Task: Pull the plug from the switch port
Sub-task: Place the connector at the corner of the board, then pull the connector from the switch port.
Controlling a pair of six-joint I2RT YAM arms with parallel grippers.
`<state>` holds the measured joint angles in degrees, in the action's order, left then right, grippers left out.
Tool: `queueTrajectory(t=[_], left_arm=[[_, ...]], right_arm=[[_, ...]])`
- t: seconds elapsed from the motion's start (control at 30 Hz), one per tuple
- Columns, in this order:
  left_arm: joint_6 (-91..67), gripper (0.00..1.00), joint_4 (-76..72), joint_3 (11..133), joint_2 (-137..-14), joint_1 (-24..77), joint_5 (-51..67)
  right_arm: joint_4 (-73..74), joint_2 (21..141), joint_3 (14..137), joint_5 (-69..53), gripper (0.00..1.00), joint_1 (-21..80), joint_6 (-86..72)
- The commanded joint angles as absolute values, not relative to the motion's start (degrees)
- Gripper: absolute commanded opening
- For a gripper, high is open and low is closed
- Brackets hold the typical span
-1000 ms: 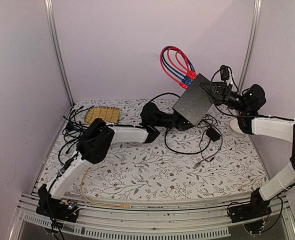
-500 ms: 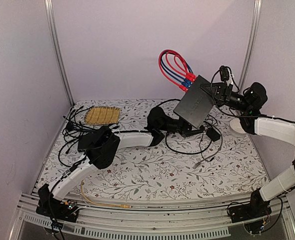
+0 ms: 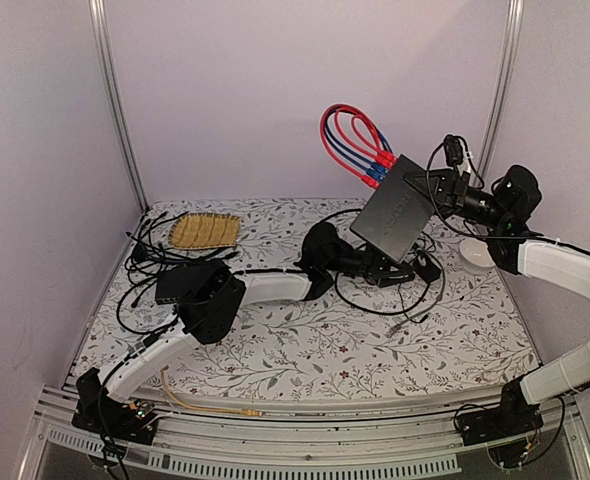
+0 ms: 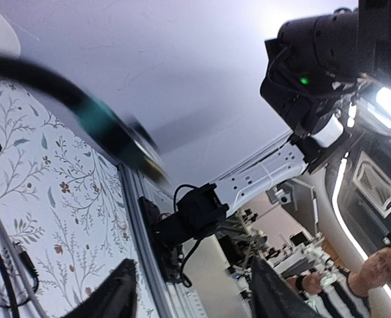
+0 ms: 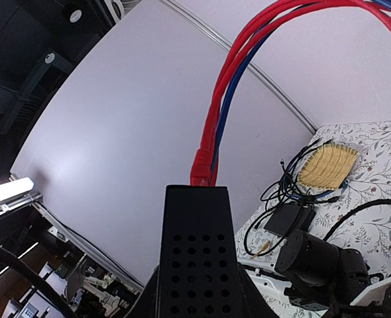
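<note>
My right gripper [image 3: 437, 190] is shut on one edge of the flat black switch box [image 3: 400, 208], which it holds tilted above the table. Looped red and blue cables [image 3: 350, 130] are plugged [image 3: 378, 168] into the row of ports on the box's upper-left edge. The right wrist view shows the box's perforated side [image 5: 195, 265] between the jaws and a red plug [image 5: 201, 173] beyond it. My left gripper [image 3: 383, 268] sits low under the box. Its fingers stand apart with nothing between them [image 4: 195, 291]. A blurred black cable [image 4: 83, 112] crosses above them.
A woven yellow mat [image 3: 204, 230] and tangled cables [image 3: 145, 255] lie at back left, near a dark grey box [image 5: 288, 218]. A black adapter [image 3: 427, 268], loose black cable [image 3: 405, 300] and white disc [image 3: 475, 255] lie below the box. A beige cable [image 3: 190, 400] runs along the front.
My left arm has reached further right, under the lifted box, and its jaws have opened. The right arm has shifted the box slightly to the right.
</note>
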<state>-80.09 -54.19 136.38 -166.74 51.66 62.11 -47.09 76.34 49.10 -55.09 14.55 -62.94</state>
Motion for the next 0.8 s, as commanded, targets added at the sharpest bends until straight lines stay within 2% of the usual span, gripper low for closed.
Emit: queueTrajectory(t=[0.0,0.03,0.1,0.2,0.43,0.77], left_arm=[[-81.17,0.76,-56.18,133.12,-166.16,50.82,60.59],[-81.4,0.83,-56.92,131.66,-165.47,50.66,60.26],[-81.35,0.9,-57.72,128.97,-164.06,50.31,59.72],[-81.38,0.94,-58.81,125.07,-162.02,49.93,58.73],[-83.02,0.98,-63.49,115.89,-156.84,49.01,56.28],[-79.33,0.98,-64.78,100.4,-144.45,46.81,50.97]], right_arm=[[-48.94,73.91,50.41,-51.89,0.02,14.22,-60.5],[-48.62,73.99,50.62,-51.82,0.02,14.18,-60.33],[-48.01,74.0,50.93,-51.63,0.02,14.23,-60.0],[-47.45,73.87,51.24,-51.45,0.02,14.24,-59.62],[-45.4,73.43,52.36,-51.24,0.02,14.23,-58.15],[-45.34,74.47,54.1,-51.62,0.02,14.28,-57.72]])
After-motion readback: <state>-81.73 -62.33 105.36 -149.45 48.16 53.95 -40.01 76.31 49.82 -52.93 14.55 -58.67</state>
